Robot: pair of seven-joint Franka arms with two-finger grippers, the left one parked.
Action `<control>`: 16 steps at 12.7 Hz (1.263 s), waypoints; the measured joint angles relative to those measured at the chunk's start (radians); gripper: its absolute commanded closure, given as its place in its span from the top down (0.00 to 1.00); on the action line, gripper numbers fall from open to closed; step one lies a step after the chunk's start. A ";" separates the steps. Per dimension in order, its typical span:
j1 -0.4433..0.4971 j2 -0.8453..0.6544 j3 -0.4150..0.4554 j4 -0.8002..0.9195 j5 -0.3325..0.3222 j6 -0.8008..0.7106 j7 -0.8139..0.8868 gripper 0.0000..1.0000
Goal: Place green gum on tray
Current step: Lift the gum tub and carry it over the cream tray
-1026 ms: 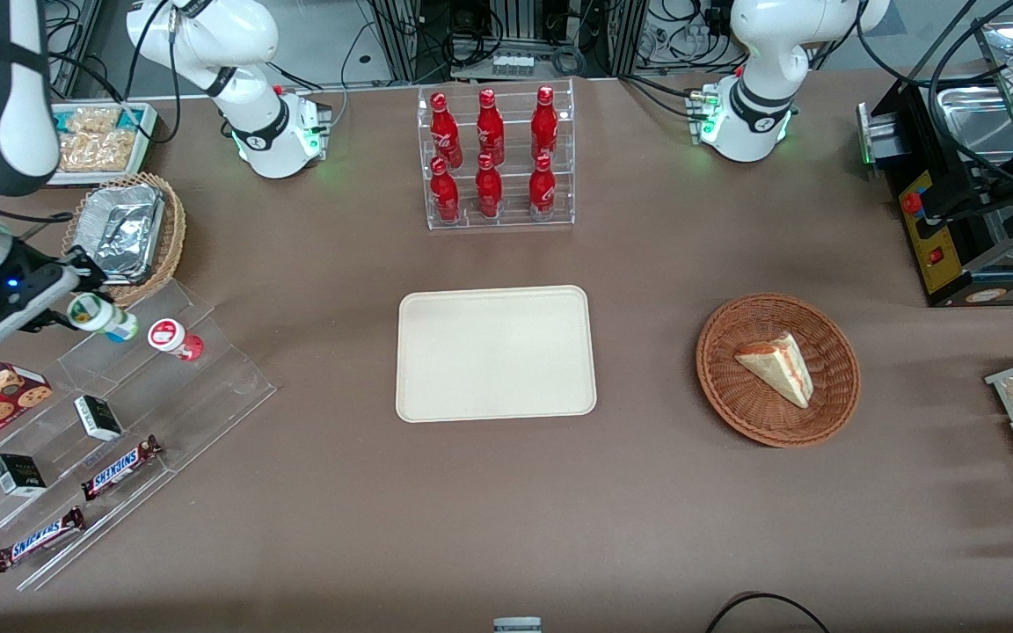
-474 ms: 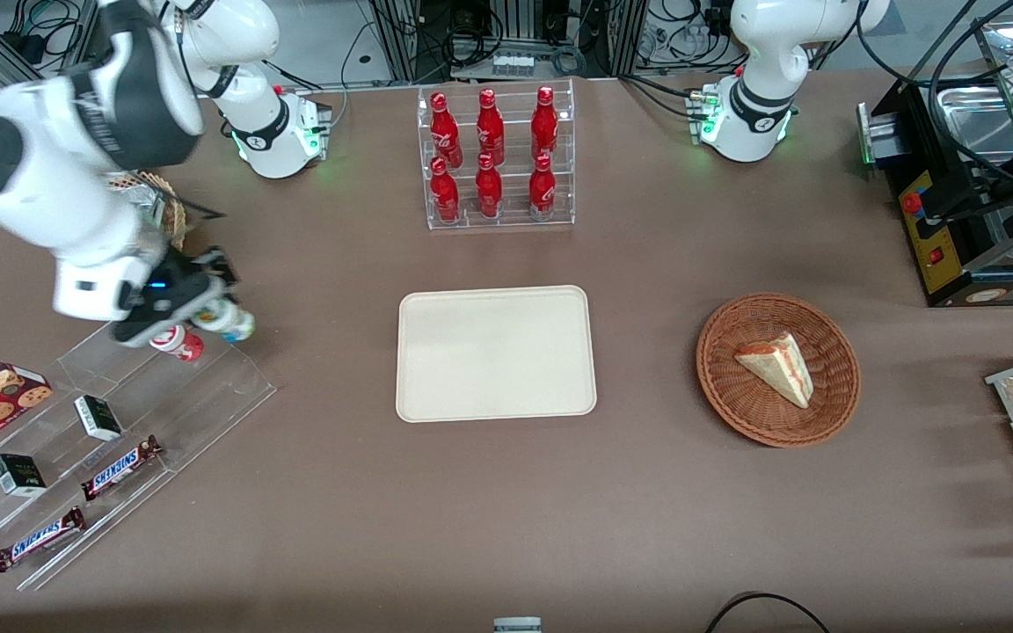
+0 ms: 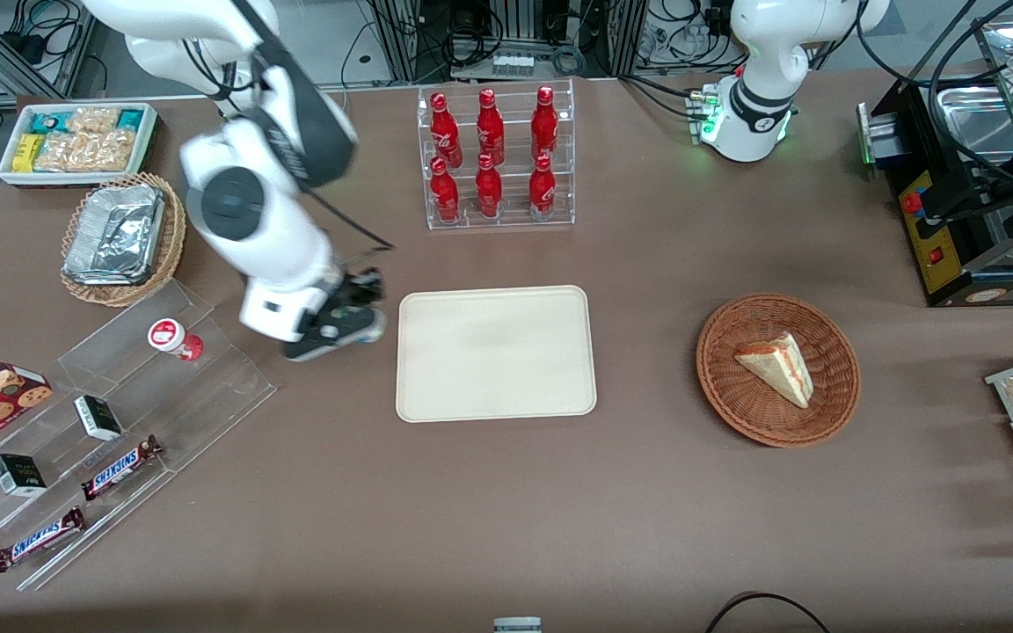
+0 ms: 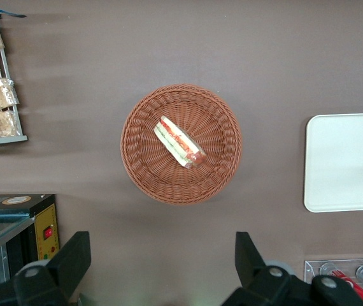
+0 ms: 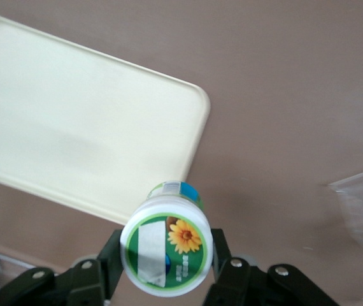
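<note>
My right gripper (image 3: pixel 355 323) is shut on the green gum (image 5: pixel 167 246), a small bottle with a white lid bearing a green label and a yellow flower. It holds the bottle above the brown table, just beside the edge of the tray (image 3: pixel 496 352) that faces the working arm's end. In the front view the gum (image 3: pixel 369 325) shows only as a small green-blue patch at the fingers. In the right wrist view the tray (image 5: pixel 79 121) is cream-beige with rounded corners, and the bottle overlaps its rim. The tray has nothing on it.
A red-lidded gum bottle (image 3: pixel 174 339) stands on the clear acrylic steps (image 3: pixel 120 413) with snack bars and small boxes. A rack of red bottles (image 3: pixel 496 158) stands farther from the camera than the tray. A wicker basket (image 3: pixel 777 369) with a sandwich lies toward the parked arm's end.
My right arm has swung from the acrylic steps toward the tray, carrying the green gum with it. The red-lidded bottle stays on the steps.
</note>
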 measured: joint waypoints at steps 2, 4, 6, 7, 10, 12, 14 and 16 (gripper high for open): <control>0.076 0.079 0.000 0.035 0.000 0.071 0.139 0.00; 0.124 0.142 -0.001 0.043 0.000 0.159 0.236 0.00; 0.164 0.201 -0.002 0.045 0.000 0.238 0.288 0.00; 0.181 0.229 -0.003 0.045 0.000 0.273 0.311 0.00; 0.218 0.299 -0.006 0.046 -0.005 0.353 0.345 0.00; 0.230 0.321 -0.008 0.046 -0.058 0.365 0.391 0.00; 0.235 0.334 -0.008 0.046 -0.113 0.371 0.449 0.00; 0.248 0.348 -0.008 0.046 -0.121 0.389 0.470 0.00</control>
